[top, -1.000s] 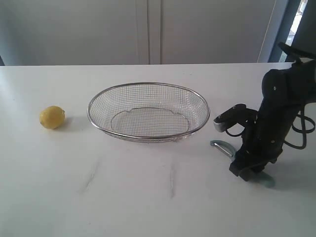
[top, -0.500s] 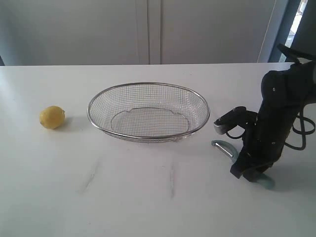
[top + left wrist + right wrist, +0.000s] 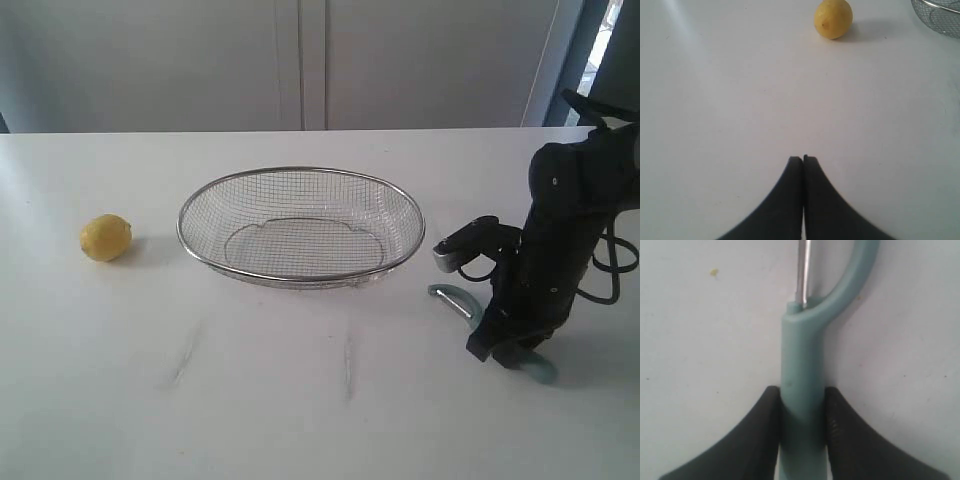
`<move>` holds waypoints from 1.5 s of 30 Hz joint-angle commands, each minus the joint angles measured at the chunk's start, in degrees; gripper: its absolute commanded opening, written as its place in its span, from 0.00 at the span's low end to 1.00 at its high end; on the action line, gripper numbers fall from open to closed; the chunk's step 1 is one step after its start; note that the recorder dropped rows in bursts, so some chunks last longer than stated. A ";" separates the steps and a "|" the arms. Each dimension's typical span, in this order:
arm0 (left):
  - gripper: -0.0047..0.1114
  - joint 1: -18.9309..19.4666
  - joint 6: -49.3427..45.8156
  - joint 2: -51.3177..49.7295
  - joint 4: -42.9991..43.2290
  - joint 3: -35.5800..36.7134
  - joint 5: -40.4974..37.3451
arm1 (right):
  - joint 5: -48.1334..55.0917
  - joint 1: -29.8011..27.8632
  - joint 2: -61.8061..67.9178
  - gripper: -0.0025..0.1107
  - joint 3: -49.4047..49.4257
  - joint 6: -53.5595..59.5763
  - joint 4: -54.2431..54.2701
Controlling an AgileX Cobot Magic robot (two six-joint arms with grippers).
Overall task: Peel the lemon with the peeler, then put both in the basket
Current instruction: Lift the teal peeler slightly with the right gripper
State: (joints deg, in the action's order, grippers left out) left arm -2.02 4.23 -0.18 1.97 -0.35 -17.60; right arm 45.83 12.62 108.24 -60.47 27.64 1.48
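Note:
The small yellow lemon [image 3: 105, 238] [image 3: 833, 18] lies on the white table, left of the wire-mesh basket [image 3: 300, 174]. The teal-handled peeler [image 3: 452, 296] [image 3: 801, 360] lies on the table right of the basket, its silver blade head pointing toward the basket. My right gripper [image 3: 512, 352] [image 3: 801, 392] stands over the peeler's handle, both fingers pressed against its sides, shut on it. My left gripper [image 3: 803, 159] is shut and holds nothing; it hovers over bare table with the lemon well ahead of it. The left arm is out of the exterior view.
A corner of the basket [image 3: 940, 15] shows in the left wrist view beside the lemon. A grey wall with cabinet panels [image 3: 300, 60] runs behind the table. The right arm's cables [image 3: 615, 260] hang near the table's right edge.
My right gripper's fingers have closed in on the peeler's handle. The peeler's blade end has shifted slightly. The lemon and basket have not moved.

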 commanded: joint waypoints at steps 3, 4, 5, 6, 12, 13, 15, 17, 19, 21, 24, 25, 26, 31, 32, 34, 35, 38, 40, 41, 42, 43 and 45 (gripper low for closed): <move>0.04 0.09 0.44 0.18 -0.10 0.35 0.09 | 1.89 0.00 -0.86 0.02 -0.20 -2.51 0.03; 0.04 0.09 0.44 0.18 -0.10 0.35 0.09 | 2.00 0.00 -1.16 0.02 -0.20 -3.13 0.03; 0.04 0.09 0.44 0.18 -0.10 0.35 0.09 | 2.12 0.00 -1.53 0.02 -0.20 -3.99 0.03; 0.04 0.09 0.44 0.18 -0.10 0.35 0.09 | 2.55 0.00 -2.18 0.02 -0.20 -5.12 0.03; 0.04 0.09 0.44 0.18 -0.10 0.35 0.09 | 6.10 0.00 -5.83 0.02 -0.20 -7.37 0.03; 0.04 0.09 0.44 0.18 -0.10 0.35 0.09 | 6.57 0.00 -6.32 0.02 -0.20 -7.37 0.03; 0.04 0.09 0.44 0.18 -0.10 0.35 0.09 | 7.56 0.00 -7.53 0.02 -0.20 -7.46 0.03; 0.04 0.09 0.44 0.18 -0.10 0.35 0.09 | 8.29 0.00 -8.61 0.02 -0.20 -8.47 0.03; 0.04 0.09 0.44 0.18 -0.10 0.35 0.09 | 8.45 0.00 -9.85 0.02 -0.20 -9.33 0.03; 0.04 0.09 0.44 0.18 -0.10 0.35 0.09 | 8.45 0.00 -11.04 0.02 -0.20 -10.26 0.03; 0.04 0.09 0.44 0.18 -0.10 0.35 0.09 | 9.04 0.00 -12.35 0.02 -0.20 -10.26 0.15; 0.04 0.09 0.44 0.18 -0.10 0.35 0.09 | 9.16 0.00 -12.89 0.02 -0.20 -10.26 0.16; 0.04 0.09 0.44 0.18 -0.10 0.35 0.09 | 9.33 0.00 -13.20 0.02 -0.20 -10.39 0.16; 0.04 0.09 0.44 0.18 -0.10 0.35 0.09 | 9.70 0.00 -15.11 0.02 -0.20 -14.48 0.16; 0.04 0.09 0.44 0.18 -0.10 0.35 0.09 | 9.82 0.00 -15.45 0.02 -0.20 -14.94 0.16; 0.04 0.09 0.44 0.18 -0.10 0.35 0.09 | 9.82 0.00 -15.60 0.02 -0.20 -15.79 0.16; 0.04 0.09 0.44 0.18 -0.10 0.35 0.09 | 9.82 0.00 -15.60 0.02 -0.20 -15.94 0.16; 0.04 0.09 0.44 0.18 -0.10 0.35 0.09 | 10.26 0.00 -15.60 0.02 -0.20 -15.93 1.79; 0.04 0.09 0.44 0.18 -0.10 0.35 0.09 | 10.26 0.00 -15.60 0.02 -0.20 -15.93 1.79; 0.04 0.09 0.44 0.18 -0.10 0.35 0.09 | 10.26 0.00 -15.60 0.02 -0.20 -15.93 1.79; 0.04 0.09 0.44 0.18 -0.10 0.35 0.09 | 10.26 0.00 -15.60 0.02 -0.20 -15.93 1.79; 0.04 0.09 0.44 0.18 -0.10 0.35 0.09 | 10.26 0.00 -15.60 0.02 -0.20 -15.93 1.79; 0.04 0.09 0.44 0.18 -0.10 0.35 0.09 | 10.37 0.00 -15.60 0.02 -0.20 -15.93 1.93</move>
State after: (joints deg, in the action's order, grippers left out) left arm -2.02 4.23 -0.18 1.97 -0.35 -17.60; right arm 55.91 12.62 93.25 -60.47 12.00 3.12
